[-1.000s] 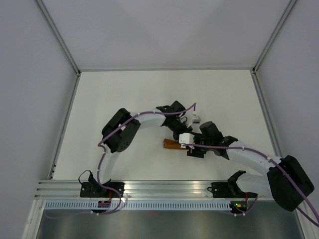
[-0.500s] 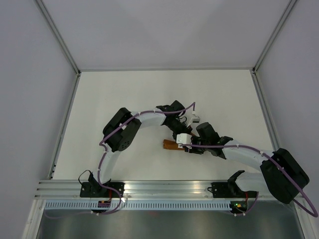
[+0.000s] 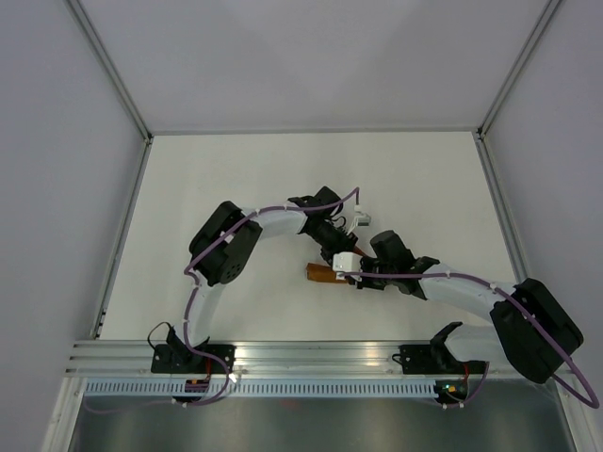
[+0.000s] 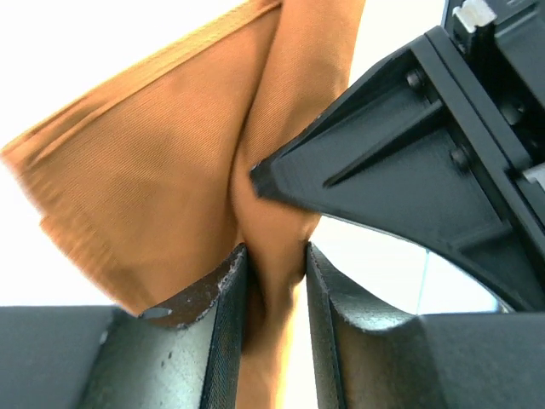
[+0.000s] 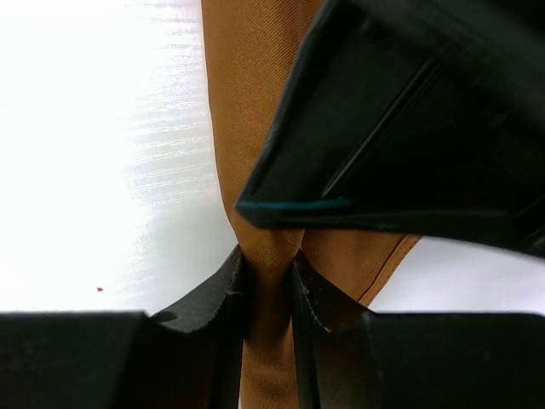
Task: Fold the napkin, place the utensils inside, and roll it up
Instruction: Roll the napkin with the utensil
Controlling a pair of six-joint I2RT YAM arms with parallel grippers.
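One rust-orange, slightly shiny cloth napkin sits bunched into a narrow bundle near the middle of the white counter, between two arms. The left jaws pinch one fold of it, the right jaws another just beside

The left arm rises from its base, bends at the elbow and reaches right. The right arm stretches low to the left. The 2 hands meet almost tip to tip. The left hand pinches a fold of the napkin between narrow jaws, and the right hand grips it likewise.
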